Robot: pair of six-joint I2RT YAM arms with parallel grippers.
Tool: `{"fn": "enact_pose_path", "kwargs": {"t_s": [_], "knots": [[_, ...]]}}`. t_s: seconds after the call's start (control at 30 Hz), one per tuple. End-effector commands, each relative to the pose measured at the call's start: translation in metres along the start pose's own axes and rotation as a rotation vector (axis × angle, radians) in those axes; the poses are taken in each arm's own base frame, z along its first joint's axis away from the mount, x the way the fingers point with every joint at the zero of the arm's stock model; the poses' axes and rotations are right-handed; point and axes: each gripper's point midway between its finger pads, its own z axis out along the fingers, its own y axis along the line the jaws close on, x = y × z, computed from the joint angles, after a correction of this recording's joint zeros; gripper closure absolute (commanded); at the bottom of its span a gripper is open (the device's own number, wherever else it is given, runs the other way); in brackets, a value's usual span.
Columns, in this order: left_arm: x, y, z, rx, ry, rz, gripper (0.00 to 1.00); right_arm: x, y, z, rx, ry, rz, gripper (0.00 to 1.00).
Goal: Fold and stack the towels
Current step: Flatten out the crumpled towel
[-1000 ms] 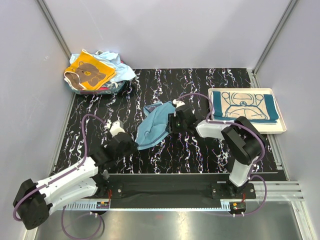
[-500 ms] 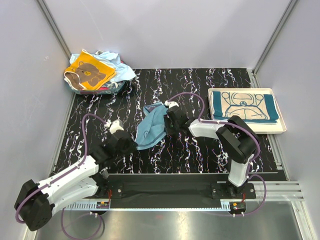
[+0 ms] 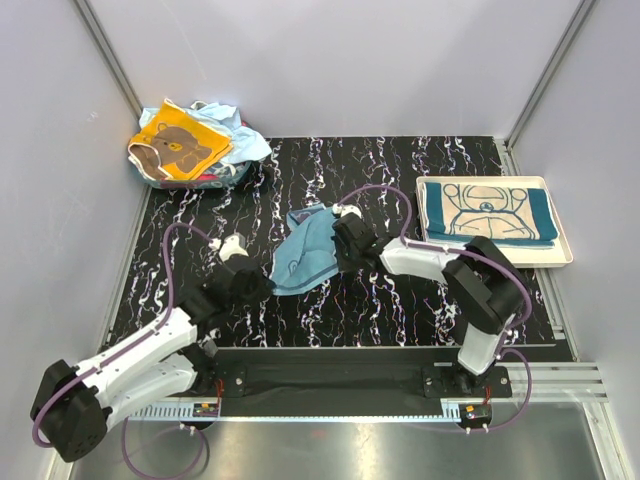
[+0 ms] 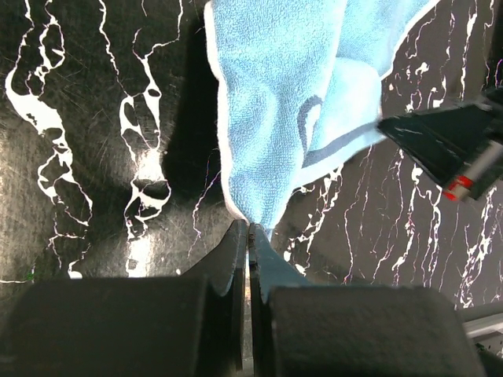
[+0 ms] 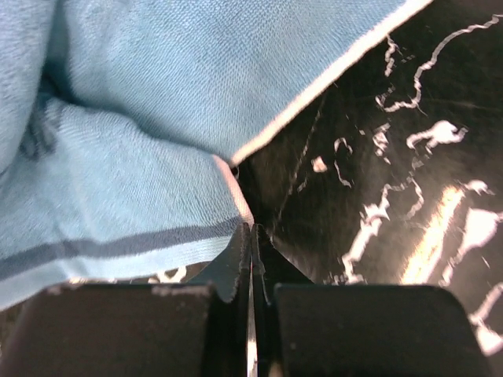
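A light blue towel [image 3: 306, 253] hangs crumpled between my two grippers over the black marbled table. My left gripper [image 3: 252, 284] is shut on its lower left corner; the wrist view shows the towel [image 4: 291, 102] running up from the closed jaws [image 4: 250, 229]. My right gripper [image 3: 345, 240] is shut on the towel's right edge, where its cloth [image 5: 134, 157] meets the jaws [image 5: 251, 232]. A folded teal towel with a beige centre [image 3: 488, 213] lies in the white tray [image 3: 562, 255]. An orange-yellow bear towel [image 3: 180, 147] tops the pile at the back left.
The pile under the bear towel holds light blue [image 3: 240, 140] and red cloths. Grey walls close the cell on three sides. A metal rail [image 3: 340, 370] runs along the near edge at the arm bases.
My right gripper has closed on the light blue towel. My left gripper has barely moved and stays shut on the corner.
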Motion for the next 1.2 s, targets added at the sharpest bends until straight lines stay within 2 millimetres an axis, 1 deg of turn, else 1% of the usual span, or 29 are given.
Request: {"fn": "enact_pose_path", "kwargs": {"t_s": [0.0,0.07,0.1,0.17,0.2,0.23,0.27,0.3,0.33,0.37,0.43,0.47,0.53,0.57,0.63,0.67,0.7,0.73,0.77,0.8,0.83,0.87,0.9,0.93,1.0,1.03,1.1,1.13,1.17], "knots": [[-0.019,-0.022,-0.008,0.061,-0.033,0.013,1.00,-0.027,0.007,-0.038,-0.009,-0.071,0.009,1.00],[-0.023,-0.025,-0.011,0.073,-0.038,0.022,1.00,-0.035,0.007,-0.048,-0.012,-0.093,0.018,1.00],[-0.029,-0.032,-0.014,0.087,-0.048,0.035,1.00,-0.041,0.006,-0.060,-0.011,-0.111,0.019,1.00],[-0.034,-0.037,-0.016,0.095,-0.055,0.047,1.00,-0.049,0.006,-0.073,-0.012,-0.135,0.023,1.00],[-0.038,-0.041,-0.018,0.107,-0.062,0.065,1.00,-0.059,0.007,-0.087,-0.020,-0.161,0.028,1.00],[-0.046,-0.051,-0.022,0.127,-0.076,0.071,1.00,-0.065,0.008,-0.095,-0.024,-0.179,0.031,1.00],[-0.049,-0.056,-0.024,0.139,-0.079,0.080,1.00,-0.078,0.008,-0.105,-0.032,-0.207,0.043,1.00],[-0.053,-0.060,-0.026,0.149,-0.084,0.100,1.00,-0.085,0.008,-0.120,-0.042,-0.226,0.048,1.00],[-0.064,-0.073,-0.033,0.180,-0.108,0.103,1.00,-0.094,0.008,-0.130,-0.048,-0.247,0.050,1.00],[-0.069,-0.079,-0.037,0.195,-0.119,0.109,1.00,-0.112,0.012,-0.147,-0.065,-0.292,0.058,1.00],[-0.081,-0.093,-0.045,0.226,-0.136,0.139,1.00,-0.129,0.010,-0.172,-0.070,-0.336,0.055,1.00],[-0.096,-0.111,-0.057,0.268,-0.166,0.146,1.00,-0.149,0.014,-0.192,-0.083,-0.387,0.057,1.00],[-0.106,-0.123,-0.064,0.291,-0.178,0.177,1.00,-0.166,0.010,-0.215,-0.066,-0.433,0.044,1.00],[-0.119,-0.140,-0.078,0.339,-0.205,0.182,1.00,-0.184,0.012,-0.235,-0.067,-0.490,0.046,1.00],[-0.130,-0.152,-0.087,0.361,-0.228,0.213,1.00,-0.198,0.010,-0.253,-0.059,-0.529,0.025,1.00],[-0.143,-0.165,-0.101,0.394,-0.259,0.217,1.00,-0.212,0.012,-0.271,-0.066,-0.572,0.027,1.00],[-0.150,-0.172,-0.109,0.411,-0.278,0.243,1.00,-0.216,0.012,-0.278,-0.063,-0.582,0.018,1.00],[-0.153,-0.176,-0.111,0.415,-0.278,0.261,1.00,-0.222,0.013,-0.286,-0.064,-0.602,0.002,1.00],[-0.158,-0.182,-0.118,0.429,-0.290,0.293,1.00,-0.233,0.014,-0.303,-0.072,-0.646,0.003,1.00],[-0.173,-0.197,-0.137,0.468,-0.330,0.301,1.00,-0.237,0.013,-0.309,-0.064,-0.657,-0.014,1.00],[-0.176,-0.200,-0.143,0.467,-0.330,0.318,1.00,-0.241,0.012,-0.317,-0.058,-0.673,-0.019,1.00],[-0.181,-0.208,-0.147,0.475,-0.334,0.331,1.00,-0.251,0.012,-0.332,-0.064,-0.709,-0.017,1.00],[-0.192,-0.219,-0.166,0.507,-0.372,0.348,1.00,-0.253,0.012,-0.337,-0.059,-0.718,-0.030,1.00],[-0.195,-0.224,-0.174,0.519,-0.379,0.358,1.00,-0.257,0.013,-0.344,-0.063,-0.733,-0.032,1.00],[-0.198,-0.233,-0.185,0.539,-0.392,0.386,1.00,-0.265,0.015,-0.365,-0.083,-0.777,-0.034,1.00],[-0.207,-0.240,-0.202,0.560,-0.419,0.385,1.00,-0.271,0.015,-0.380,-0.092,-0.808,-0.036,1.00],[-0.212,-0.247,-0.217,0.579,-0.442,0.395,1.00,-0.274,0.016,-0.395,-0.101,-0.836,-0.044,1.00],[-0.217,-0.251,-0.230,0.596,-0.460,0.393,1.00,-0.276,0.015,-0.402,-0.102,-0.849,-0.048,1.00],[-0.219,-0.254,-0.237,0.607,-0.471,0.394,1.00,-0.281,0.014,-0.413,-0.102,-0.875,-0.043,1.00]]}}
